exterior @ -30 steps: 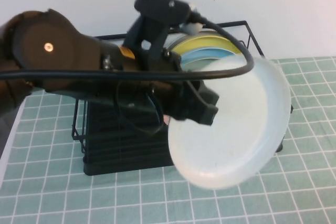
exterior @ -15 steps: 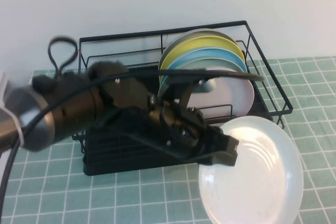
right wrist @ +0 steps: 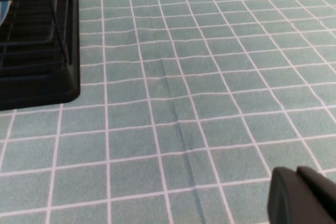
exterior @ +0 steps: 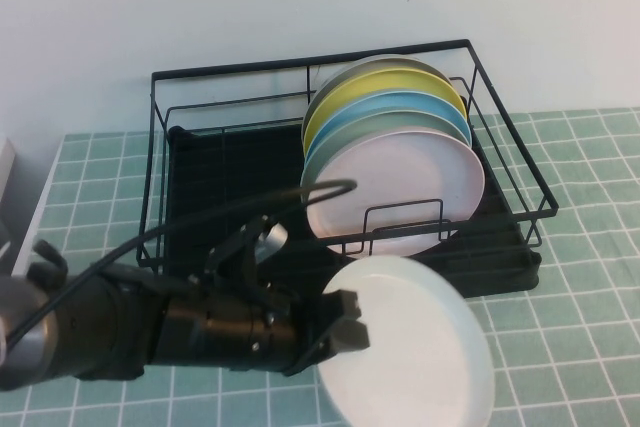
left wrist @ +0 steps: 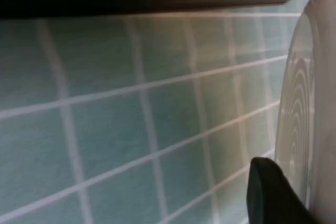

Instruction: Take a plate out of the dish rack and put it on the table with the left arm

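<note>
Left pincer clamped on plate, dish rack holding plates.

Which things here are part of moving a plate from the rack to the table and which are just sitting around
Part of the job:
- the white plate, clamped at its rim by the left gripper, low in front of the rack
- the dish rack
- the table

Just lying about:
- the pink plate, blue plates and yellow plate, upright in the rack
- the right gripper, parked over the table

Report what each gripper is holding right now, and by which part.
The left gripper, low in front of the dish rack, is shut on the plate, pinching its rim. The right gripper holds nothing visible.
</note>
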### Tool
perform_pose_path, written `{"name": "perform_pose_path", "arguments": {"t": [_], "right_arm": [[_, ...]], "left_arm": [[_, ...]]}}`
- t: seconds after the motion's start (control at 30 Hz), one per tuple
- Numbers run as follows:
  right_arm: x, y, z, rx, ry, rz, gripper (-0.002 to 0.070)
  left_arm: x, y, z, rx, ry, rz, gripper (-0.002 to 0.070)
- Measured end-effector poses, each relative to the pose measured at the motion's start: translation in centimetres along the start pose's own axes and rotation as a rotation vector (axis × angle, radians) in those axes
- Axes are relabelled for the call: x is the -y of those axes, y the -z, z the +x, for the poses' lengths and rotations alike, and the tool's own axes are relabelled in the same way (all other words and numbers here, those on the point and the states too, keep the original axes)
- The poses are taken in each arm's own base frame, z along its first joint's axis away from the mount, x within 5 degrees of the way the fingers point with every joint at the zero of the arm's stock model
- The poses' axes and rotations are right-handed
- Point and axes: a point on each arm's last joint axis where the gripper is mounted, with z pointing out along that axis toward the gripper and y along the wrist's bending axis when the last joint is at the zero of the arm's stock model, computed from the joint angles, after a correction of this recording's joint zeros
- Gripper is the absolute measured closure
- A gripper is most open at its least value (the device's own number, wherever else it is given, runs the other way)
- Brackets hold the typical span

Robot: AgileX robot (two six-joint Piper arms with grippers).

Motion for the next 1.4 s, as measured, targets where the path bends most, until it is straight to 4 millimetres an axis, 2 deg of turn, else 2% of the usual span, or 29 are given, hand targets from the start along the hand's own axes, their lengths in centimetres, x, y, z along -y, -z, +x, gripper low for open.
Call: {"name": "perform_pose_path", "arguments": {"t": [0.17,0.37,0.4,0.6,0.7,0.93,1.33,1.4], "right_arm": [[0.0,0.0,0.0,0.000,-0.006,0.000,0.0678],[0.0,0.0,0.0,0.000,-0.011,0.000,0.0678],[0.0,0.0,0.0,0.000,-0.011,0.000,0.0678],[0.0,0.0,0.0,0.000,-0.011,0.000,0.0678],[0.0,0.0,0.0,0.000,-0.011,0.000,0.0678],[0.0,0.0,0.0,0.000,-0.011,0.000,0.0678],[0.0,0.0,0.0,0.000,-0.011,0.000,0.0678],[0.0,0.0,0.0,0.000,-0.011,0.000,0.0678]], "left_arm": [[-1.6,-0.3,0.4,0.006,0.006,-0.060,0.0551],[-2.0,-0.7,0.3,0.008,-0.020,-0.075,0.0540],[-2.0,-0.7,0.3,0.010,-0.032,-0.076,0.0515],[-2.5,-0.5,-0.2,0.029,-0.085,-0.095,0.0196],[-2.8,-0.2,-0.6,0.041,-0.106,-0.103,0.0118],[-3.0,0.5,-1.3,0.068,-0.150,-0.103,0.0085],[0.8,4.9,-1.8,0.225,-0.300,-0.049,0.0084],[1.5,5.9,-1.8,0.256,-0.348,-0.052,0.0106]]}}
